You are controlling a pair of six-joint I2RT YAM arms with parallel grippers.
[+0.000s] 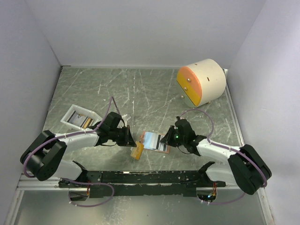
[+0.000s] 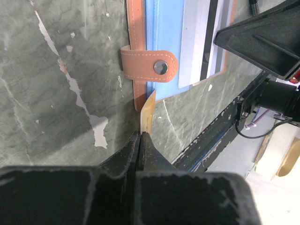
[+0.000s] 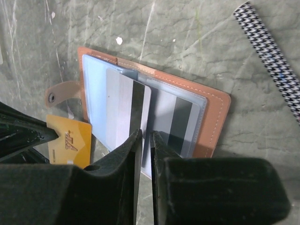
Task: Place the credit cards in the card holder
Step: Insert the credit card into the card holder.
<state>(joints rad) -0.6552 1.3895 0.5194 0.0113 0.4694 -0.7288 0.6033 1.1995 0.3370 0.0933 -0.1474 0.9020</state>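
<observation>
The salmon card holder [image 1: 161, 149] lies open at the table's middle, with a snap tab [image 2: 150, 65]. A light blue/white card with a black stripe [image 3: 122, 108] lies half out of its pockets, and a second striped card [image 3: 180, 122] sits in a clear pocket. My left gripper [image 1: 130, 137] is shut on the orange-amber card [image 2: 149, 110], held edge-on against the holder's left edge; the card also shows in the right wrist view [image 3: 70, 143]. My right gripper [image 3: 146, 136] has its jaws almost together with a thin slit, tips over the striped card, the card's edge between them.
A white tray [image 1: 65, 117] with more cards in it stands at the left. A cream cylinder with an orange face [image 1: 201, 82] lies at the back right. A black rail [image 1: 140, 177] runs along the front edge. A houndstooth cable [image 3: 267, 51] crosses near the holder.
</observation>
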